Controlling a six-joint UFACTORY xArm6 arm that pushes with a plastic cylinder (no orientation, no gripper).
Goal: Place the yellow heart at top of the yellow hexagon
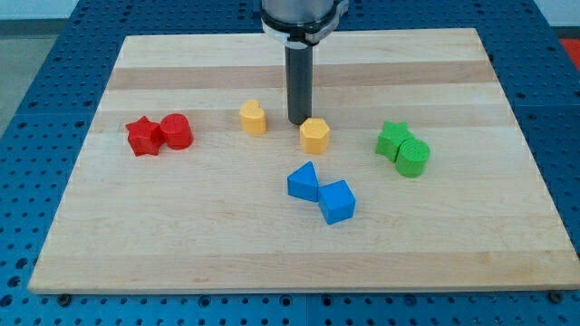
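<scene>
The yellow heart (253,118) sits left of centre on the wooden board (299,226). The yellow hexagon (314,135) sits near the centre, to the right of the heart and slightly lower. My tip (297,123) is the lower end of the dark rod; it stands between the two yellow blocks, just above and left of the hexagon, close to it, and about a block's width right of the heart.
A red star (142,137) and a red cylinder (176,131) touch at the left. A green star (392,139) and a green cylinder (412,158) touch at the right. A blue triangle (304,182) and a blue cube (337,201) lie below the hexagon.
</scene>
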